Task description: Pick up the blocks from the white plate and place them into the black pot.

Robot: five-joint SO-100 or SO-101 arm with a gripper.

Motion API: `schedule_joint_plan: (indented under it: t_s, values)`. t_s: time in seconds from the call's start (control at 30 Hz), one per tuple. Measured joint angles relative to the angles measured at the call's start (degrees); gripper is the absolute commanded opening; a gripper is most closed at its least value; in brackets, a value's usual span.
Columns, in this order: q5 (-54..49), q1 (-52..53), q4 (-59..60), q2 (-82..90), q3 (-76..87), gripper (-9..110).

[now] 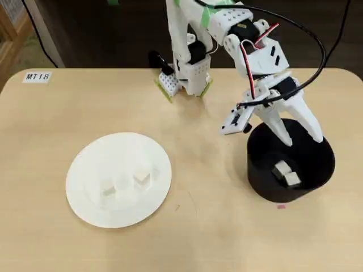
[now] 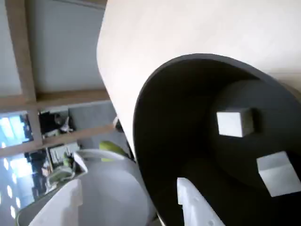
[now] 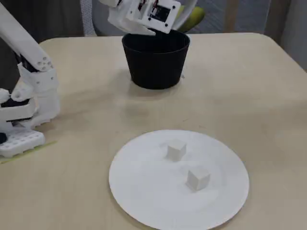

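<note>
In the overhead view you see the white plate (image 1: 85, 192) lying flat on the left part of the counter (image 1: 215, 226), and two blocks (image 1: 142, 177) rest on it, one (image 1: 109, 190) to the left of the other, a little apart. The black pot (image 1: 317, 164) stands upright at the right, with its open mouth facing up. Two more blocks (image 1: 281, 168) lie on its floor, and these two (image 1: 292, 179) are a little apart. The claw (image 1: 306, 140) hangs over the far rim of the pot, its two white fingers (image 1: 281, 130) spread wide apart and pointing down into the mouth, and it holds nothing.

In the wrist view you look into the pot (image 2: 155, 141) at an angle. Both blocks inside, one (image 2: 234, 122) farther and one (image 2: 280, 173) nearer, lie apart from the finger tip (image 2: 193, 202) at the lower edge.

In the fixed view the pot (image 3: 156, 62) is far, the plate (image 3: 139, 191) is near, and two cubes (image 3: 176, 149) sit on it, the second (image 3: 197, 178) nearer to you. The claw is hidden behind the arm's head (image 3: 144, 14), so from here you cannot tell its opening.
</note>
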Motion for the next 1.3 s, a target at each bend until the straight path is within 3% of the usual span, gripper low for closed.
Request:
schedule_joint_plan:
  t_s: [0.07,0.33,0.57,1.03,1.3]
  values:
    - [0.0,1.85,2.29,1.41,0.0,-2]
    - [-2.2,22.41,20.92,8.88,-5.36,-2]
    - [9.76,43.15,25.66,2.46,-12.66,-2]
    - [41.4,57.92,41.57,-31.99,-45.0,-2]
    - [46.49,62.49,48.78,-39.64,-50.89,-2]
